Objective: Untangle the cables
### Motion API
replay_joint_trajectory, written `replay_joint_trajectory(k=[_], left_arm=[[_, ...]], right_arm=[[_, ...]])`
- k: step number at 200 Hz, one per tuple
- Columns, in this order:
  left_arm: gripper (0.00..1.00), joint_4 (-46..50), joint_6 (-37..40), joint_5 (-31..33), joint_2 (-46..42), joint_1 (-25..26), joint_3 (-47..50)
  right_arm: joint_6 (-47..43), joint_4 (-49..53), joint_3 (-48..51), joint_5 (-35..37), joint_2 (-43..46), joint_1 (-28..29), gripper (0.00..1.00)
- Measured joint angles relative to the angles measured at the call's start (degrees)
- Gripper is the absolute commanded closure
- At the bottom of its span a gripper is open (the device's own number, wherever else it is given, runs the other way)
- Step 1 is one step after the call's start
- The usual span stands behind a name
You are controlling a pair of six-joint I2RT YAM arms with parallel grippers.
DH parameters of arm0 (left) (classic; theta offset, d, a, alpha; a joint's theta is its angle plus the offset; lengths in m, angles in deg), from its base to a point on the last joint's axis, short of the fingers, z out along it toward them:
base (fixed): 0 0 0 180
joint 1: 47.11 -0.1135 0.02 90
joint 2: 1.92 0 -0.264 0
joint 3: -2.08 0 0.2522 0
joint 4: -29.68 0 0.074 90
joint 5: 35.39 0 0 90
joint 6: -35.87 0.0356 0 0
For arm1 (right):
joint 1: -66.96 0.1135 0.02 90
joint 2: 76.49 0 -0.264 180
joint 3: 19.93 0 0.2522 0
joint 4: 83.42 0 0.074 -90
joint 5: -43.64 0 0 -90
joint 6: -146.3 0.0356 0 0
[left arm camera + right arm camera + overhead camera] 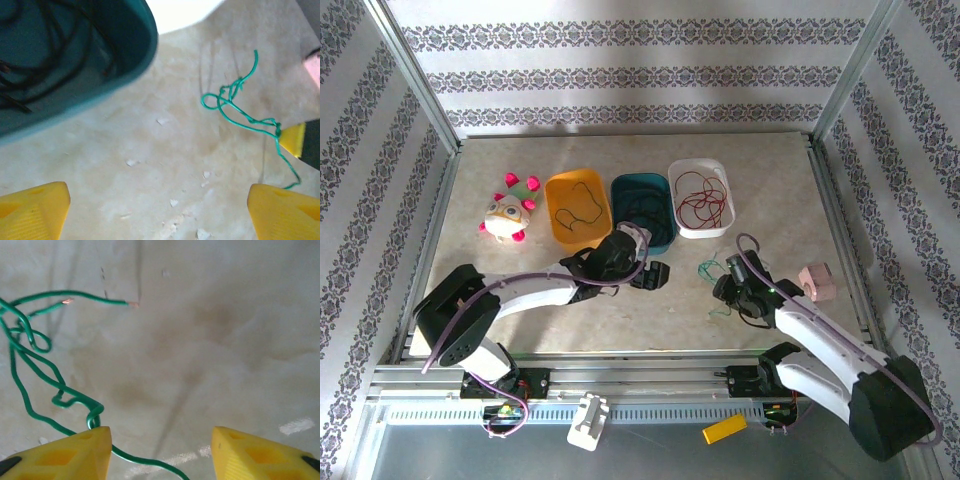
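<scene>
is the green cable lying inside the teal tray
No, the green cable is out over the bare table, well clear of the teal tray, which has only dark cable in it.

Saw a green cable [75, 293] on a mottled beige table [770, 180], one black cable [578, 206] in an orange tray [550, 200], another black cable [50, 65] in a teal tray [130, 55], a red cable [705, 200] in a white tray [696, 163], and grey floral stripes on white walls [620, 75].

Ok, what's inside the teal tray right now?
Loops of black wire lie in the teal tray. From above, the left arm covers the tray's near left corner, so anything lying there is hidden.
</scene>
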Motion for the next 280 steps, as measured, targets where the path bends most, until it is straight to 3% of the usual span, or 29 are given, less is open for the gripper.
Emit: replay_joint_trajectory(k=[17, 28, 37, 54, 77, 100, 147, 175, 234, 280], left_arm=[[0.09, 0.02, 1.03, -1.62, 1.16, 0.42, -1.09], [0.09, 0.02, 1.99, -2.29, 1.57, 0.48, -2.12], [0.09, 0.02, 2.62, -2.75, 1.62, 0.48, -2.86], [0.09, -0.04, 3.80, -3.28, 1.62, 0.48, -4.35], [0.09, -0.33, 4.39, -3.85, 1.62, 0.48, -5.11], [0.09, -0.61, 4.28, -4.26, 1.86, 0.48, -5.03], [0.12, -2.54, 2.97, -4.81, 2.71, 0.50, -3.34], [0.13, -3.06, 2.75, -6.14, 3.93, 0.50, -3.41], [0.10, -3.19, 2.14, -8.52, 10.67, 0.50, -8.02], [0.09, -3.13, -1.11, -9.18, 18.21, 0.50, -14.51]], right_arm=[[-0.70, -1.79, 0.04, -1.57, -1.99, 0.00, 0.85], [-1.79, -2.67, -0.02, -2.49, -2.40, 0.00, 0.93], [-2.49, -3.04, -0.11, -3.30, -2.36, 0.00, 0.95], [-4.48, -3.34, -0.52, -4.74, -1.73, -0.31, 0.87], [-7.13, -3.32, -0.94, -6.38, 0.00, -0.72, 0.62], [-8.17, -3.32, -1.16, -6.88, 2.27, -0.74, 0.55], [-9.11, -4.59, -1.25, -7.87, 1.73, -0.74, 0.53], [-9.31, -6.14, -1.29, -8.61, -0.48, -0.74, 0.57], [-7.93, -11.85, -1.11, -12.13, -3.21, -0.70, 0.57], [-5.25, -13.05, 0.44, -12.79, 2.51, -1.70, 0.56]])
